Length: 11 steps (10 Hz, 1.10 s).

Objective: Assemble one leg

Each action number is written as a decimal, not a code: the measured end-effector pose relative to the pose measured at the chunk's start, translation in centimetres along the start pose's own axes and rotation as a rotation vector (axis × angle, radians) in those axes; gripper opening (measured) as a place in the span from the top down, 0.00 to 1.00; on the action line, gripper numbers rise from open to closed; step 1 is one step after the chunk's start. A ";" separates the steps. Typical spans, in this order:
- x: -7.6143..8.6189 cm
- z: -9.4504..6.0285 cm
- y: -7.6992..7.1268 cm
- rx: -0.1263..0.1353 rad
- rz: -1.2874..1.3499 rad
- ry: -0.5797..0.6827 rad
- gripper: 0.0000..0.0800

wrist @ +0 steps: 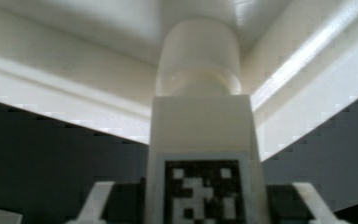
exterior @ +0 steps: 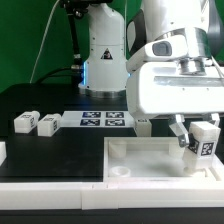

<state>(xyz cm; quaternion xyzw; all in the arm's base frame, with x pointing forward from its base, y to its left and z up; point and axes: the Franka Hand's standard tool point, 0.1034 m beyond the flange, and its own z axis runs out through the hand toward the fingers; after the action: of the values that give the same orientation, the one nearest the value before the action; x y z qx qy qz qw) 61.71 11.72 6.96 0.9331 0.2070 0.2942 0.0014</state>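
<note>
My gripper (exterior: 198, 143) is shut on a white leg (exterior: 207, 138) with a black-and-white tag on its face. It holds the leg tilted just above the right end of the large white panel (exterior: 150, 160). In the wrist view the leg (wrist: 204, 110) stands between the two fingertips (wrist: 98, 200), its rounded end pointing at the panel's white walls (wrist: 51, 70). My gripper (wrist: 202, 208) grips it at the tagged end. Whether the leg's tip touches the panel I cannot tell.
Two more white legs (exterior: 24, 122) (exterior: 47, 124) lie on the black table at the exterior view's left. The marker board (exterior: 104, 120) lies behind the panel. A white part (exterior: 2, 151) shows at the left edge. The arm's base (exterior: 103, 50) stands at the back.
</note>
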 end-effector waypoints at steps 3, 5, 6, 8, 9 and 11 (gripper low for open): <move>-0.6 0.2 0.3 -0.001 0.004 -0.010 0.64; -0.6 0.2 0.3 -0.001 0.004 -0.010 0.64; -0.7 0.3 0.3 -0.001 0.004 -0.012 0.61; -0.7 0.3 0.3 -0.001 0.004 -0.012 0.37; -0.7 0.3 0.3 -0.001 0.004 -0.012 0.22; -0.7 0.3 0.3 -0.001 0.004 -0.012 0.20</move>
<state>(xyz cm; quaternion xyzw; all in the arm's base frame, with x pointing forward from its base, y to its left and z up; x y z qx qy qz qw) 61.47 11.25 6.42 0.9352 0.2051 0.2887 0.0023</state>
